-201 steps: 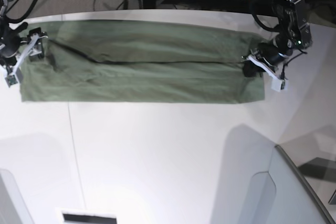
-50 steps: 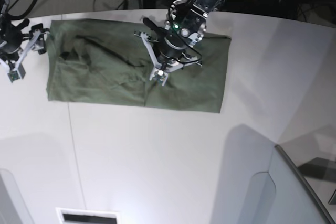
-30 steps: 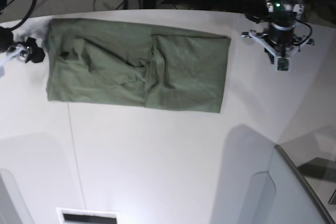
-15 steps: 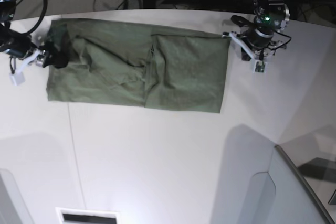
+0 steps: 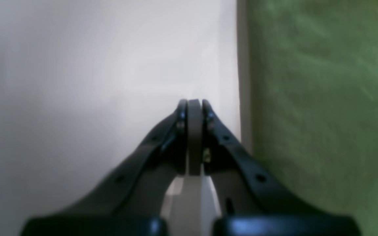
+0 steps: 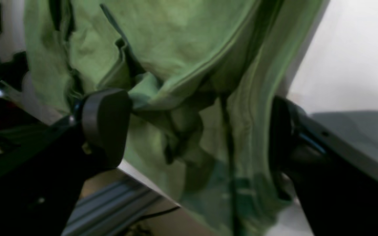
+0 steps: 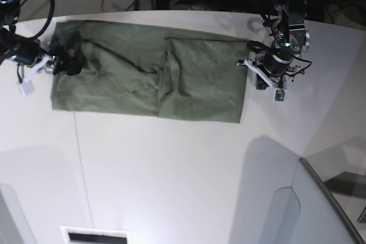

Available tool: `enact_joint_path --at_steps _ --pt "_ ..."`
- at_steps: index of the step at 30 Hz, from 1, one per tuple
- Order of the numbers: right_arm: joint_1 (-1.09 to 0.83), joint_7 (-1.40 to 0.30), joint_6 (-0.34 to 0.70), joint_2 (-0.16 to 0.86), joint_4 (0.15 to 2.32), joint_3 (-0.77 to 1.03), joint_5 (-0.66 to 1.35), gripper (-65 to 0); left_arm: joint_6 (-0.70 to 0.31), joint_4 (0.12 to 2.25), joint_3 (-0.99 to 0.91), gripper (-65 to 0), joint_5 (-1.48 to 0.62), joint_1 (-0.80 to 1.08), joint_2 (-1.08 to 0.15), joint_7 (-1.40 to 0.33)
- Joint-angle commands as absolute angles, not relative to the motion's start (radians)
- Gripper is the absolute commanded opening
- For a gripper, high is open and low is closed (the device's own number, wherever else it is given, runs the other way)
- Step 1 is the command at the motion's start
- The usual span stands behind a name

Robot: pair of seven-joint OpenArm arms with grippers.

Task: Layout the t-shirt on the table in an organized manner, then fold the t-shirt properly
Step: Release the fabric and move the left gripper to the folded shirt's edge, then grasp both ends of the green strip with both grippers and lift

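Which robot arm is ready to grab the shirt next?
Probably the right one. The right gripper stands open with bunched t-shirt cloth between its jaws. The left gripper is shut over bare table, just beside the shirt's edge.

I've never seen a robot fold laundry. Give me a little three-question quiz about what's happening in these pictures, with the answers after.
1. True or false: the left gripper is holding the t-shirt.
2. How do the right gripper's jaws stand? A) pressed shut B) spread wide with cloth between them C) out of sight
3. Fill in: the t-shirt lies on the white ____.

Key
1. False. Its jaws are shut on nothing, over bare table just beside the shirt's edge.
2. B. Bunched fabric at the shirt's end sits between the open jaws.
3. Table.
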State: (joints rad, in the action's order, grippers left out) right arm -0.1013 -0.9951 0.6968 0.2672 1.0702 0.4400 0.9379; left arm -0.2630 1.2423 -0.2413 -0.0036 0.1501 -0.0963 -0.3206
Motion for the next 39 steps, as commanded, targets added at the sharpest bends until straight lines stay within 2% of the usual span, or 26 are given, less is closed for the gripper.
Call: enact_joint_path --at_steps 1,10,19,21,29,34,36,39 --pt "-0.101 -1.013 0.698 0.285 1.075 0.441 0.963 -9.0 -0.263 1.23 -0.24 -65.0 0.012 0.156 -0.093 -0.377" --pt "-0.081 -1.046 0.698 0.257 1.07 0.44 0.972 -9.8 -0.265 1.227 -0.142 -65.0 -0.11 0.143 -0.081 -0.377" --pt "-0.077 -1.046 0.698 0.252 1.069 0.44 0.97 -10.4 -0.263 1.227 -0.12 -65.0 -0.119 0.143 -0.077 -0.377" --pt "-0.077 -1.046 0.698 0.252 1.069 0.44 0.97 -14.6 -0.263 1.227 -0.12 -65.0 -0.116 0.143 -0.079 -0.377" --pt "-0.068 -1.046 0.698 0.249 1.069 0.438 0.97 -46.2 -0.263 1.227 -0.117 -65.0 -0.114 0.145 -0.081 -0.377" --pt "-0.058 -1.046 0.698 0.249 1.069 0.438 0.97 -61.5 -0.263 1.224 -0.111 -65.0 -0.114 0.143 -0.079 -0.377" --pt "-0.05 -1.046 0.698 0.249 1.07 0.438 0.97 -65.0 -0.263 1.21 -0.111 -65.0 -0.113 0.139 -0.077 -0.377" --pt "-0.048 -1.046 0.698 0.249 1.078 0.438 0.97 -64.5 -0.263 1.178 -0.111 -65.0 -0.113 0.119 -0.076 -0.377"
